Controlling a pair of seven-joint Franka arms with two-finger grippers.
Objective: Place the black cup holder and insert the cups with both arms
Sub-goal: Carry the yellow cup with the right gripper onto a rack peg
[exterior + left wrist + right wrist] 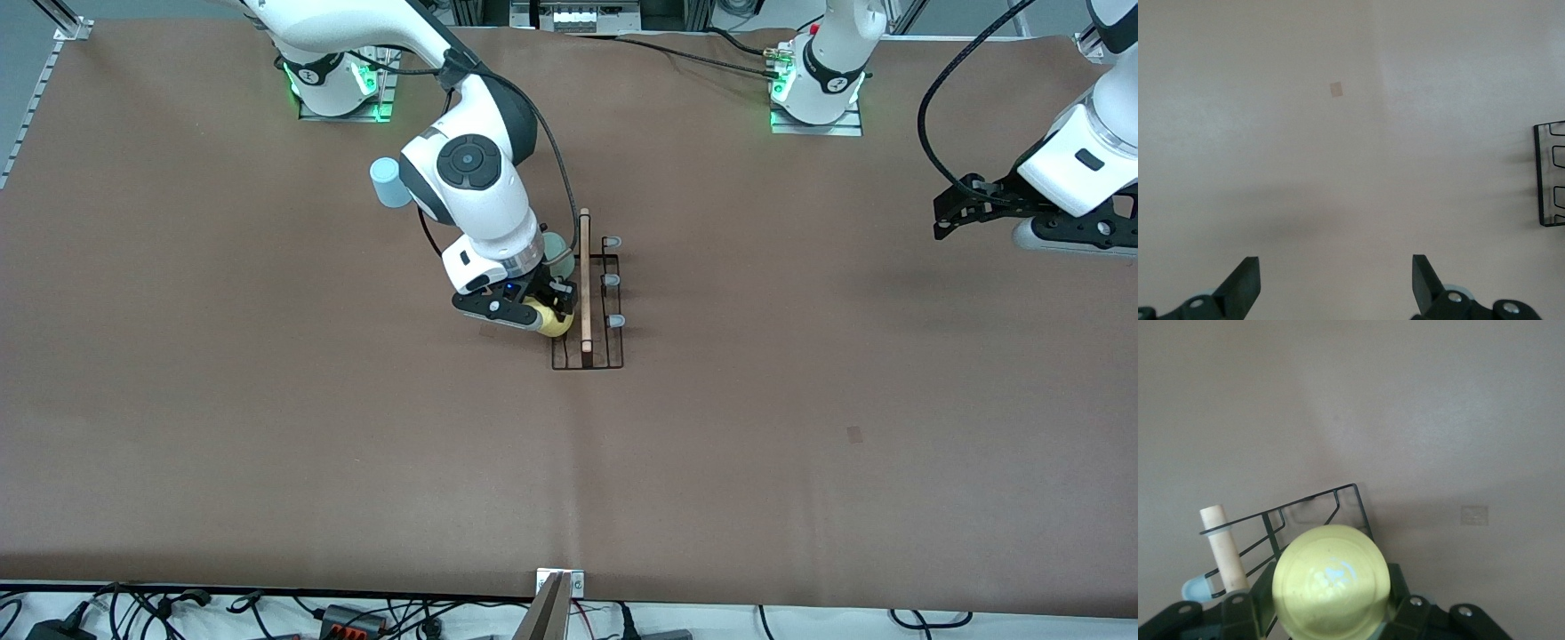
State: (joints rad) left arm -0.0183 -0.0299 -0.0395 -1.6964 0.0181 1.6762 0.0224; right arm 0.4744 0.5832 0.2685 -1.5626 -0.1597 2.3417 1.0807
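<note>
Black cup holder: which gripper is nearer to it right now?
Right. The right gripper is at the black cup holder, shut on the yellow cup beside its wooden handle. The left gripper waits open over bare table toward the left arm's end.

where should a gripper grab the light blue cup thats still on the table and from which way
The light blue cup stands apart from the black cup holder, toward the right arm's end, partly hidden by that arm. Probably best to pinch its round side wall from above, since nothing crowds it. The right gripper holds the yellow cup; the left gripper waits open.
</note>
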